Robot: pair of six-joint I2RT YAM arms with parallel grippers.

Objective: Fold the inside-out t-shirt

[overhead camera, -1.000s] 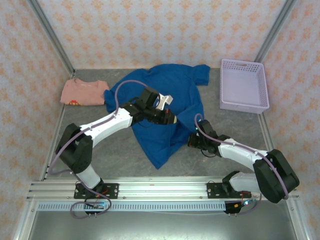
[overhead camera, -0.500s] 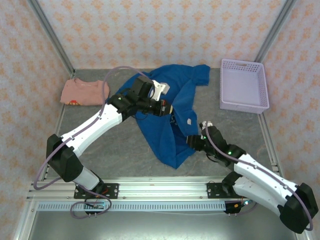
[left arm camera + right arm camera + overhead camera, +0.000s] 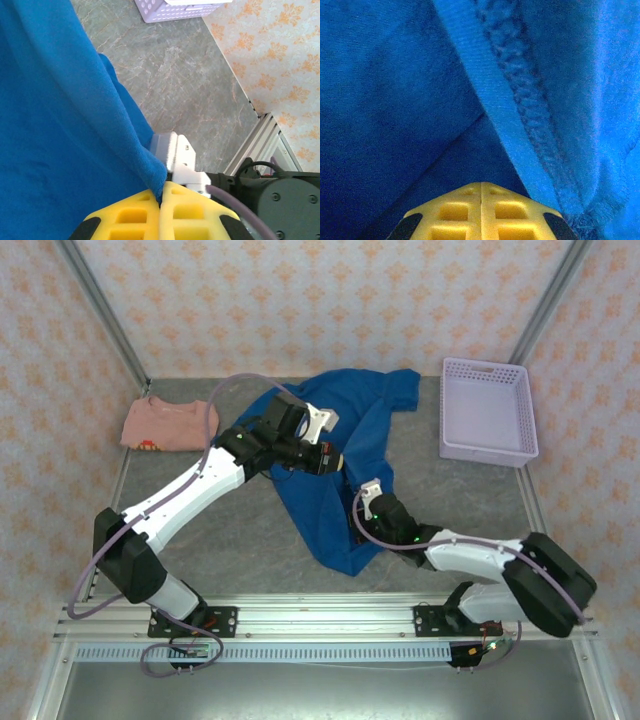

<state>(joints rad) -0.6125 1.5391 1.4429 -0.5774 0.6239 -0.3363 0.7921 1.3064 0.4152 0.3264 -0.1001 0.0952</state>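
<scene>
The inside-out t-shirt [image 3: 365, 405] lies crumpled on the tabletop [image 3: 240, 540], spreading from the centre toward 12 o'clock, with a tail of cloth running down toward 6 o'clock. The left fingers [image 3: 150, 199] are pressed together, pinching a blue edge of the t-shirt near the centre. The right fingers [image 3: 470, 194], just toward 5 o'clock of them, are also pressed together against the blue cloth beside a stitched hem; I cannot tell whether any fold is caught. A pink shirt [image 3: 168, 425] sits at 10 o'clock and a lavender basket [image 3: 487, 445] at 2 o'clock.
</scene>
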